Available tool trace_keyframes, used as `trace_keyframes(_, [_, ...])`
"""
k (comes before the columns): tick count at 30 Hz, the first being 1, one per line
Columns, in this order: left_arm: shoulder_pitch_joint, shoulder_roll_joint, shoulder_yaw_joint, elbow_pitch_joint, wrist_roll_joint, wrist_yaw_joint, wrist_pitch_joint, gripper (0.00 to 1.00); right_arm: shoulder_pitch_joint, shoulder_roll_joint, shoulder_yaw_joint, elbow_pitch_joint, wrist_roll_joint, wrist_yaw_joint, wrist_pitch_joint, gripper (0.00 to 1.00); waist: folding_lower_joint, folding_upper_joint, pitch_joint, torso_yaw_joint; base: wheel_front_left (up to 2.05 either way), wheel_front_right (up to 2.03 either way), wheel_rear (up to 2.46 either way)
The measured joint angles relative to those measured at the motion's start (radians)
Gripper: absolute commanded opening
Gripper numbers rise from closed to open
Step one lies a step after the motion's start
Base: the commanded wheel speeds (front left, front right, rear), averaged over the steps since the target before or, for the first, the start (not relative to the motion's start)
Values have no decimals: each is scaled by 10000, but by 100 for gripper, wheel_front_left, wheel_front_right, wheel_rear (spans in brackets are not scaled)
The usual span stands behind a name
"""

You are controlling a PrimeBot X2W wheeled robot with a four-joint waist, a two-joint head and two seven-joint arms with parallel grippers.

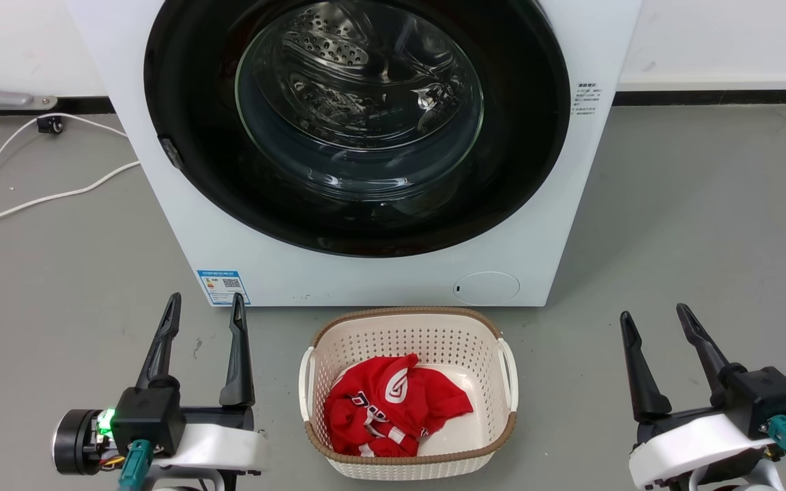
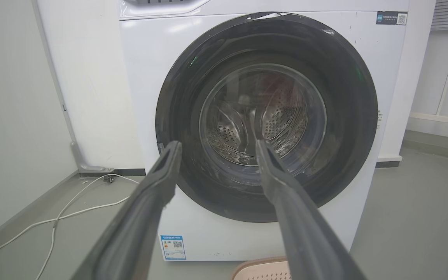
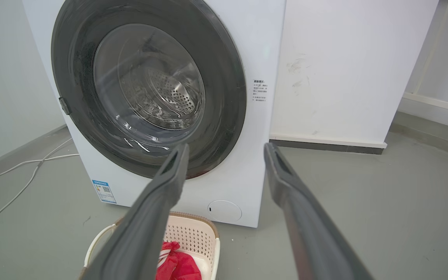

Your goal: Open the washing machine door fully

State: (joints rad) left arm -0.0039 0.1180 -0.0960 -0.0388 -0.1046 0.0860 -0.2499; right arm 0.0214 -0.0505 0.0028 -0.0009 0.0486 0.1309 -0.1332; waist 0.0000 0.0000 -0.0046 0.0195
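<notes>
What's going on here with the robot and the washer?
Nothing is being handled yet. The washing machine door is shut. The left gripper and right gripper sit low in front of the washing machine, jaws open and empty, apart from it. A basket holding a red garment stands between them.

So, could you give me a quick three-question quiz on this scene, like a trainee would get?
1. True or false: the washing machine door is already swung open.
2. What lies in the cream basket? A) a red garment B) a blue towel C) nothing
3. Fill in: the left gripper and the right gripper are both ____, holding nothing.
Key: 1 false, it sits shut against the washing machine; 2 A; 3 open.
</notes>
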Motion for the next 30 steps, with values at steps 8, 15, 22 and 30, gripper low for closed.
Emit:
trace_keyframes(8, [90, -151, 176, 31, 502, -174, -121, 100, 19, 0, 10, 84, -136, 2, -104, 100, 0, 0, 22, -15, 0, 0, 0])
trace_keyframes(15, [119, -309, 403, 161, 476, -420, -130, 100, 22, 0, 8, 207, 38, 0, -117, 100, 0, 0, 42, -35, 0, 0, 0])
trace_keyframes(22, [121, -441, 594, 284, 479, -656, -130, 100, 12, 0, -15, 311, 138, 2, -140, 100, 0, 0, 61, -48, 0, 0, 0])
trace_keyframes(30, [123, -535, 679, 313, 581, -732, -132, 100, 7, 0, -86, 345, 1064, 0, -376, 0, 0, 0, 66, -39, 0, 0, 0])
